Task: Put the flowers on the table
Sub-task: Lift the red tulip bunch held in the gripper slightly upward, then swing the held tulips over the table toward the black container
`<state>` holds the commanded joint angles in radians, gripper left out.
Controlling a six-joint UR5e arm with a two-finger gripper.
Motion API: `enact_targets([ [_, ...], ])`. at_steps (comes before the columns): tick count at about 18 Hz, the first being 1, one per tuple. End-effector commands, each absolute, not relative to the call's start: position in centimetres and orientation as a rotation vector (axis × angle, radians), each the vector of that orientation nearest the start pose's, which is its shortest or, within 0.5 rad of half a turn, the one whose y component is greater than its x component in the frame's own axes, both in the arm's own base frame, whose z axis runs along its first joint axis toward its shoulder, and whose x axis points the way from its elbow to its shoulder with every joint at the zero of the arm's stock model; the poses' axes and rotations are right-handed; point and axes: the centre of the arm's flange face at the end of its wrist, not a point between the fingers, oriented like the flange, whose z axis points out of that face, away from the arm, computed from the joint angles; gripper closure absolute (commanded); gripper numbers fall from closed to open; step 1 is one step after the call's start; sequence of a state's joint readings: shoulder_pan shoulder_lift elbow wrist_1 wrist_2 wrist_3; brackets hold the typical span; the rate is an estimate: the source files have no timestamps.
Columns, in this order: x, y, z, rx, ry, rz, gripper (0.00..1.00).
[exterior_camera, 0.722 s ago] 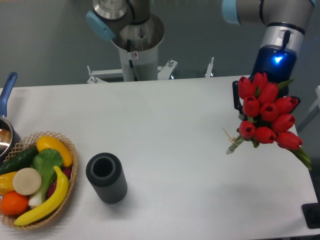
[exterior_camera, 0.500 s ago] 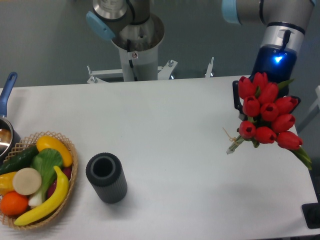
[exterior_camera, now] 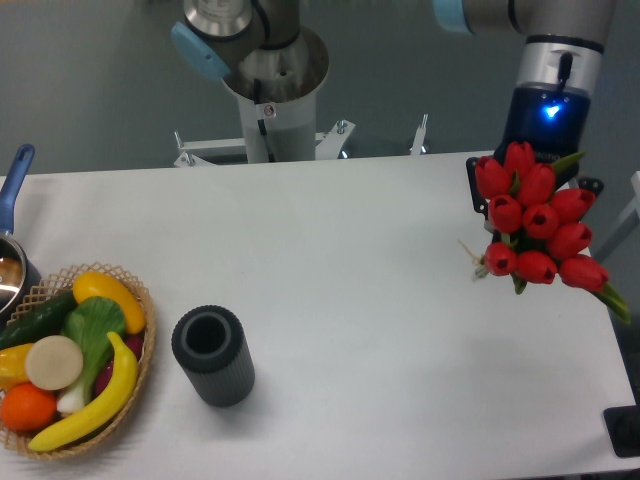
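While the gripper (exterior_camera: 530, 190) hangs at the counter's (exterior_camera: 350, 270) right edge, flowers (exterior_camera: 535, 228) hide it.
Jaws' state cannot be told; tulip heads face the camera.

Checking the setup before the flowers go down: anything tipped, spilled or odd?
Nothing stands out. The flowers hang intact at the gripper over the table's right side. The dark ribbed cylinder stands upright, and the fruit basket holds its contents.

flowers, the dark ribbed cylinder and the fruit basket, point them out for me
flowers (exterior_camera: 538, 228): fixed camera, on a red tulip head mid-bunch.
dark ribbed cylinder (exterior_camera: 225, 375): fixed camera, on its ribbed side wall.
fruit basket (exterior_camera: 147, 352): fixed camera, on the wicker rim at its right edge.
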<state>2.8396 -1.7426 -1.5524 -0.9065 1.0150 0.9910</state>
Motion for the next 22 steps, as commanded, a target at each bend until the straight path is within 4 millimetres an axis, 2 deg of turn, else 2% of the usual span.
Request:
enact_targets([
  [3,-48.8,38.0,48.6,-2.582,-0.141,0.390,0.55],
  [5,-47.9,39.1,47.8,-2.678,-0.140,0.462,0.55],
  [9,-46.7,42.1,44.8,-2.817,-0.095,0.529,0.55],
  [11,-46.4,43.6,42.6,-2.902,-0.073,0.567,0.55],
  [15,-44.6,47.6,37.8,-3.072,0.025,0.667,0.55],
  [22,-43.7,51.0,31.1,-3.202,0.120,0.666,0.55],
])
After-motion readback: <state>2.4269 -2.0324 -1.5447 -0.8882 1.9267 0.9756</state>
